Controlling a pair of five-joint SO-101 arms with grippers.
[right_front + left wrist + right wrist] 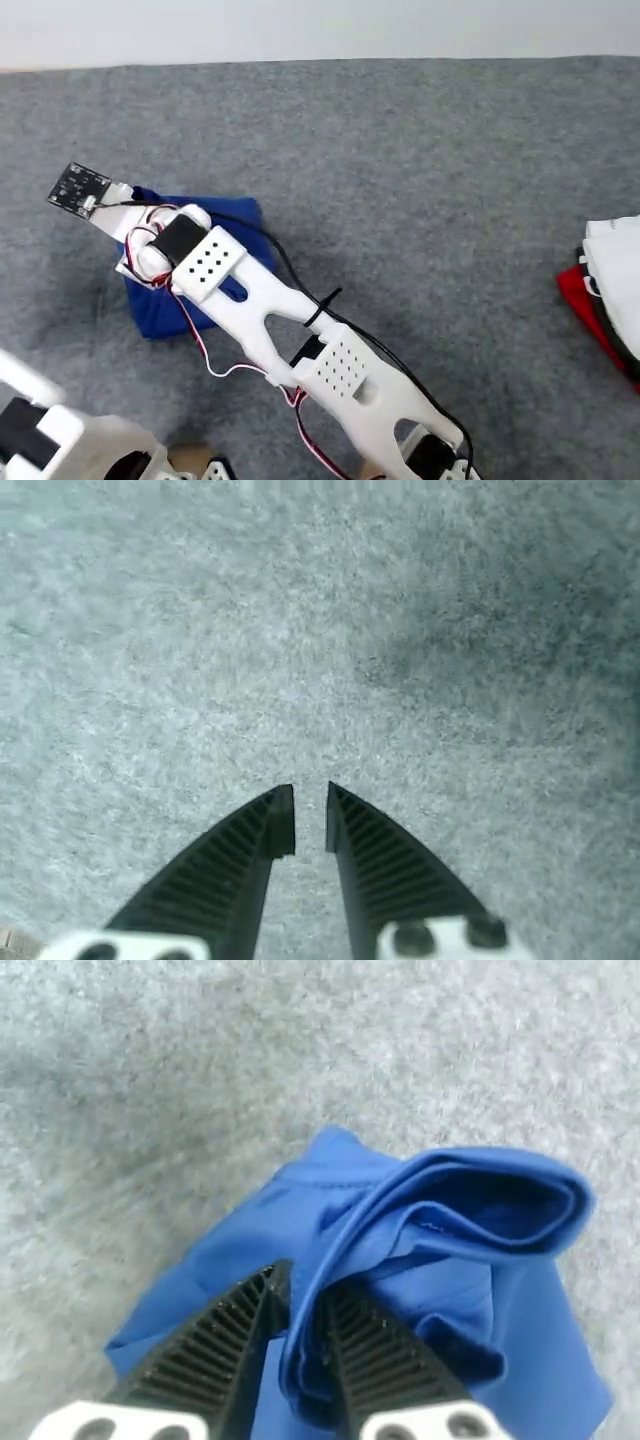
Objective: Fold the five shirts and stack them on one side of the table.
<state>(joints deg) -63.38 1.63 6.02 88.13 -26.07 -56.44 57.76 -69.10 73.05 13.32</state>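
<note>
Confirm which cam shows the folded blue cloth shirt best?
Right wrist view: the folded blue cloth shirt is close up, its layered folds clear, one fold pinched in the right gripper. In the high view the right arm covers part of it. The left wrist view faces grey felt table cover.

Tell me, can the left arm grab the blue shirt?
Probably yes: the blue shirt lies close to the left arm with bare mat between, but the right gripper pinches it and its arm stretches over it.
</note>
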